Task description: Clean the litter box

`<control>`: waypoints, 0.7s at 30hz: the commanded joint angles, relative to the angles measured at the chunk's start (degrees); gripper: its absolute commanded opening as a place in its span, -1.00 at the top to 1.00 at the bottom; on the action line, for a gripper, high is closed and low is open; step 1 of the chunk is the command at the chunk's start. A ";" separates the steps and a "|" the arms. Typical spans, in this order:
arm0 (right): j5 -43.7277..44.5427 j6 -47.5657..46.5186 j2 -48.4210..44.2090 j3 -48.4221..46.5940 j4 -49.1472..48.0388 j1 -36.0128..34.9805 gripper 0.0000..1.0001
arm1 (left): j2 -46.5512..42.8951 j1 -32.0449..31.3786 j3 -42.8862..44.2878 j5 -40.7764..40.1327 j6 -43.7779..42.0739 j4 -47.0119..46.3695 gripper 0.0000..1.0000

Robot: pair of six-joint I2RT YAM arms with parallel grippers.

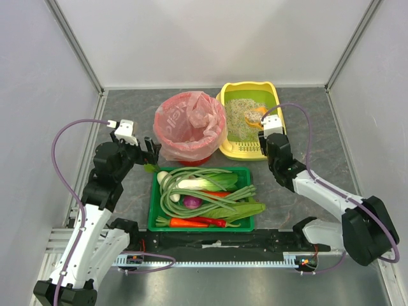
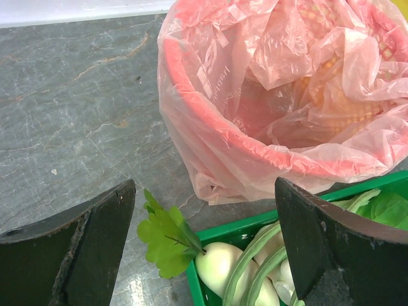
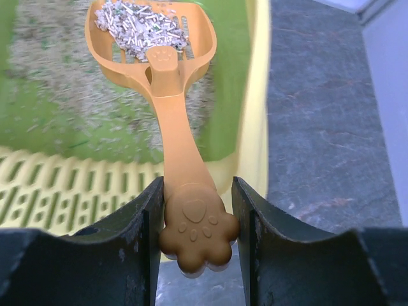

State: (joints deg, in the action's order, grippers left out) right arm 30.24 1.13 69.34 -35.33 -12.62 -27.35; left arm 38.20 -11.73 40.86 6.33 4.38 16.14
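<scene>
Right gripper [image 3: 197,189]: closed on the paw-shaped end of an orange scoop [image 3: 171,115], one finger against each side of the handle. The scoop's slotted bowl carries a load of pale pellets and sits over the litter box [image 3: 256,95], with the handle crossing the box's yellow near rim. Under the bowl, the green lining shows through a thin scatter of grey-beige litter.

The litter box stands at the far right of the table [image 1: 127,115], just beside a red bin [image 1: 191,124] lined with a pink bag.

Left gripper [image 2: 205,188]: open, fingers wide apart, holding nothing. It hangs near the bin's left side, above the far left corner of a green tray [image 1: 153,210] of vegetables. A green leaf [image 2: 166,236] overhangs that corner. The tray lies nearer the arms than the bin and the litter box.
</scene>
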 commanded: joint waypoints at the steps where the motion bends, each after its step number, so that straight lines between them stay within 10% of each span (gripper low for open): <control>1: 0.51 2.30 -4.91 1.05 -3.53 -2.70 1.00 | -0.75 -0.23 -0.08 -0.70 -2.27 -1.90 -0.92; 21: 2.11 0.89 -1.58 -2.37 -2.50 -1.22 1.00 | -0.93 -0.31 -0.08 0.00 -2.36 -1.90 -0.92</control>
State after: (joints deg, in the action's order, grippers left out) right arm 29.56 1.65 68.47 -35.64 -12.82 -29.87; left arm 38.06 -11.77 40.86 6.13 4.38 16.14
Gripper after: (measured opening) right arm 0.502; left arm 0.960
